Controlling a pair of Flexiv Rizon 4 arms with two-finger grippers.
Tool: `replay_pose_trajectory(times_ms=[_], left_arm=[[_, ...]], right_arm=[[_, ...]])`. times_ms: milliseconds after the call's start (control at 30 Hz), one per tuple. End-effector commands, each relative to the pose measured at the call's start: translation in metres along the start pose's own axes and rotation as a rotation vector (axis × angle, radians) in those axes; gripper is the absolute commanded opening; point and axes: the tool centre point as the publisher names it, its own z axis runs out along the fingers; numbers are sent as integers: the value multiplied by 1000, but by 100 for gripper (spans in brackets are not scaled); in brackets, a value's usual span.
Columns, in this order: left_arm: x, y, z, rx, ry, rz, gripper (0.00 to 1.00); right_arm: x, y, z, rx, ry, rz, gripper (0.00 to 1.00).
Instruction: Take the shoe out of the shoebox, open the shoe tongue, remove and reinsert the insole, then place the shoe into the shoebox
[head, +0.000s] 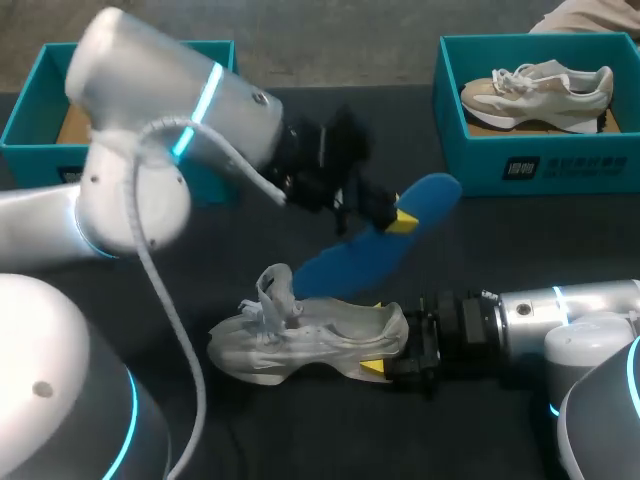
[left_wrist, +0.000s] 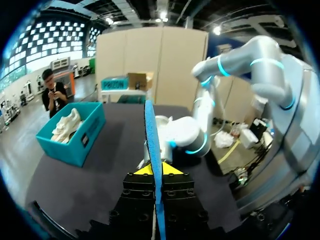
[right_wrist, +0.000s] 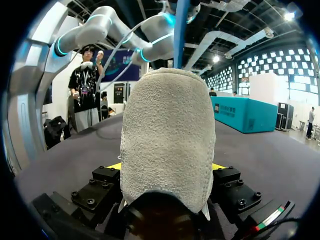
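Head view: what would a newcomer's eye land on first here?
First, the blue insole, raised above mid-table with the left gripper shut on it. Next, the pale shoe just below it, near the table's front, its heel clamped in the right gripper. A second shoe sits in the teal shoebox at the far right.

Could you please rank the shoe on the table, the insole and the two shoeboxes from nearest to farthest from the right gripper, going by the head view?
1. Shoe: its heel is in the right gripper.
2. Insole: just beyond the shoe, held by the left gripper.
3. Right box: far right corner.
4. Left box: far left corner.
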Motion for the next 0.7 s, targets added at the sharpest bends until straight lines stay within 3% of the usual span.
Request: replay_pose_trajectory(times_ms=[33,233,333,700], left_arm=[[8,-13,-36,72,281,28,0],[23,-45,-60,192,304,34,0],[25,-62,-73,243,382,1,0],[25,-62,-73,243,382,1,0]], right_arm=[[1,2,0,6,2,1,0],[1,2,0,6,2,1,0],[1,2,0,6,2,1,0],[1,2,0,6,2,1,0]])
